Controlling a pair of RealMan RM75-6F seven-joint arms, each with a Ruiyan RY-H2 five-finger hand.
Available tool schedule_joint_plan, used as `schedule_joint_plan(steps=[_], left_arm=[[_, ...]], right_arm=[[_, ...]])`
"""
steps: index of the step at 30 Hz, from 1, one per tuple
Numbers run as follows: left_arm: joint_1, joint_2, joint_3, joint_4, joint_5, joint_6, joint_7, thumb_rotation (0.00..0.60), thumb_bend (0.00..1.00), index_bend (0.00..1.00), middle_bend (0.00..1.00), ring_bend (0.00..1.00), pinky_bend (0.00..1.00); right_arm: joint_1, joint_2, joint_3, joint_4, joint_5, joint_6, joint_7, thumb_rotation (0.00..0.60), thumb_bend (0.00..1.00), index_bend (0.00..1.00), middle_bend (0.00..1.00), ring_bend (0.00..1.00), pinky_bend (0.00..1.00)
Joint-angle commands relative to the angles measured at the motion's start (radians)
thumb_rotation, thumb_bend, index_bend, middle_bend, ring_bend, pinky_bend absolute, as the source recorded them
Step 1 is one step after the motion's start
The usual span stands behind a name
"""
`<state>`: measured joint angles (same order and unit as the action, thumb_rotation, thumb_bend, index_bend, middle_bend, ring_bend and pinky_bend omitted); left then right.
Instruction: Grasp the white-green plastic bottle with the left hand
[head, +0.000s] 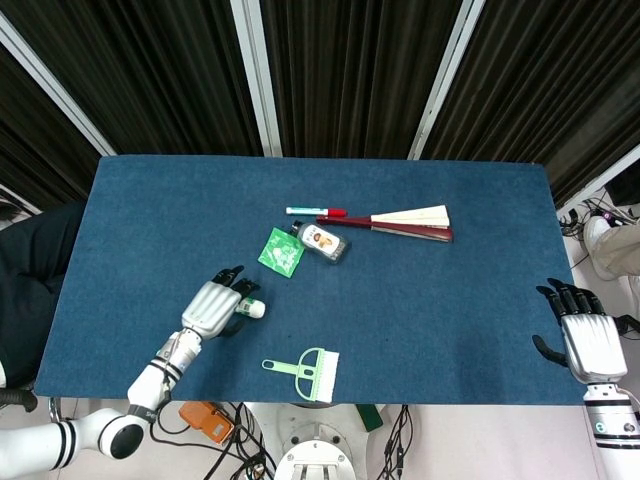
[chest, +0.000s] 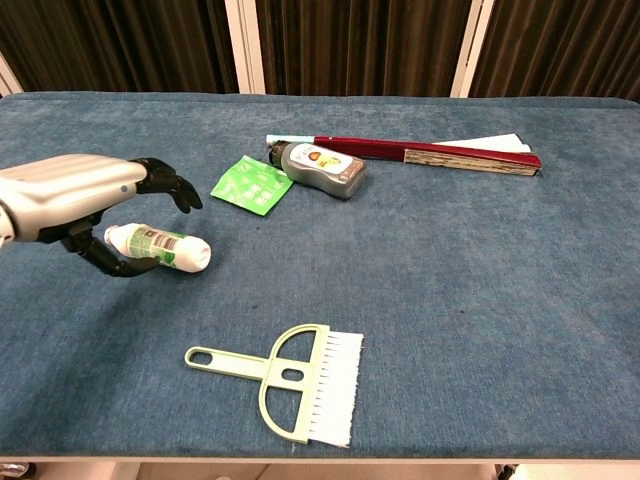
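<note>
The white-green plastic bottle (chest: 160, 247) lies on its side on the blue table, left of centre; the head view shows only its white base end (head: 254, 310) past my fingers. My left hand (chest: 75, 192) (head: 213, 306) hovers over the bottle's left part. Its fingers arch above the bottle and its thumb (chest: 108, 263) curls along the near side. The fingers are apart and do not grip the bottle. At the table's front right edge my right hand (head: 588, 338) rests flat and open, holding nothing. The chest view does not show it.
A green packet (chest: 251, 184), a grey bottle (chest: 322, 169) and a folded red fan (chest: 430, 153) lie behind the bottle, with a marker (head: 315, 211) beside them. A pale green hand brush (chest: 290, 384) lies near the front edge.
</note>
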<state>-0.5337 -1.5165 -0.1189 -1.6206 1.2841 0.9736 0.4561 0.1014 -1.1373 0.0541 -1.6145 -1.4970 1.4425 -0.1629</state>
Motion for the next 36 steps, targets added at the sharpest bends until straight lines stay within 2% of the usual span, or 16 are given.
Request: schedule_joint_plan(steps=[1,4,14,17,21,24,27,29,32,36], left_arm=[[-0.013,-0.011,0.003,0.017,0.003,-0.004,-0.005,0.6,0.3,0.28,0.3,0.04,0.13],[-0.018,-0.018,0.013,0.041,0.002,-0.006,-0.016,0.6,0.31,0.3,0.34,0.05,0.13],[-0.036,-0.043,0.008,0.144,-0.023,-0.012,-0.078,0.6,0.34,0.34,0.36,0.06,0.13],[-0.036,-0.042,0.015,0.152,-0.016,-0.006,-0.093,0.6,0.37,0.41,0.43,0.1,0.13],[-0.031,-0.032,0.034,0.153,-0.003,0.005,-0.098,0.6,0.44,0.56,0.59,0.23,0.13],[-0.031,-0.019,0.035,0.143,-0.013,0.004,-0.096,0.6,0.48,0.6,0.64,0.28,0.14],[-0.034,0.013,0.018,0.096,-0.013,0.01,-0.13,0.6,0.49,0.6,0.64,0.29,0.15],[-0.039,0.059,0.0,0.027,0.006,0.019,-0.169,0.6,0.48,0.6,0.64,0.28,0.15],[-0.05,0.154,-0.034,-0.104,0.03,0.023,-0.228,0.6,0.48,0.6,0.64,0.28,0.15],[-0.075,0.296,-0.076,-0.272,0.016,0.001,-0.212,0.6,0.47,0.6,0.64,0.28,0.15]], right_arm=[[0.0,0.0,0.0,0.0,0.001,0.001,0.0,0.6,0.35,0.26,0.21,0.21,0.22],[0.0,0.0,0.001,0.0,0.003,0.001,0.0,0.6,0.35,0.26,0.21,0.21,0.22],[0.0,-0.003,0.0,0.002,-0.003,0.006,-0.006,0.6,0.35,0.26,0.21,0.21,0.22],[0.0,-0.001,0.001,0.002,0.0,0.004,-0.004,0.6,0.35,0.26,0.2,0.21,0.22],[0.001,-0.002,0.0,0.001,0.0,0.002,-0.004,0.6,0.35,0.27,0.2,0.21,0.22],[0.001,-0.002,-0.002,0.0,-0.005,0.003,-0.004,0.6,0.35,0.27,0.21,0.21,0.22],[0.001,-0.001,-0.003,0.001,-0.007,0.004,-0.001,0.6,0.35,0.27,0.21,0.21,0.22],[0.001,0.0,-0.002,0.001,-0.004,0.003,0.002,0.6,0.35,0.27,0.21,0.21,0.22],[0.001,0.001,-0.001,0.0,-0.001,0.0,0.005,0.6,0.35,0.28,0.21,0.21,0.22],[0.002,0.003,-0.005,-0.001,-0.005,-0.002,-0.004,0.6,0.35,0.28,0.2,0.21,0.22]])
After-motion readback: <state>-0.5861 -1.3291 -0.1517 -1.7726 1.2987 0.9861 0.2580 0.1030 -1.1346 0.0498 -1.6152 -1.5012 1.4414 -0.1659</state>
